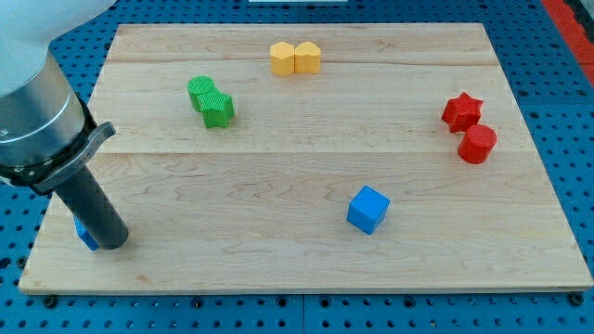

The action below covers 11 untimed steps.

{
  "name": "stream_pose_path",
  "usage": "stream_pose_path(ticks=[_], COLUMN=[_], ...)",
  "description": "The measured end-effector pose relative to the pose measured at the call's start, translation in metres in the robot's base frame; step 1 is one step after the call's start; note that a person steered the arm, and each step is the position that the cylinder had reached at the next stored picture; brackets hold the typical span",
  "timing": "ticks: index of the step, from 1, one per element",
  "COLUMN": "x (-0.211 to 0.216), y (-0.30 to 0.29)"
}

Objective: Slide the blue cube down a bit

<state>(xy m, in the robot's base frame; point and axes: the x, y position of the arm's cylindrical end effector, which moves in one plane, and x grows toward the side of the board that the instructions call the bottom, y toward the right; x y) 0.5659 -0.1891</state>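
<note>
Board, eight blocks, rod moving at view's lower left.

My tip (113, 246): no jaws to open or shut, plain rod end, pressed against small blue block (86, 234), shape unclear, half hidden. Blue cube (368, 209): well to tip's right, untouched, clear board below for sliding. Farther up-right: green pair (212, 100), yellow pair (295, 57), red star (461, 110), red cylinder (478, 143).

My tip (113, 245) is moving at the tabletop's (278, 241) lower left, touching a partly hidden blue block (85, 235). The blue cube (368, 210) sits well apart, right of centre, below the red star (461, 110) and red cylinder (477, 144).
</note>
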Motion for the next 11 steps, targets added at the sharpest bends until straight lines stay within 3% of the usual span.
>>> stream_pose_path(ticks=[1, 2, 3, 4, 5, 7, 11], x=[0.0, 0.0, -0.005, -0.067, -0.072, -0.082, -0.047], y=[0.107, 0.171, 0.177, 0.177, 0.177, 0.278, 0.282])
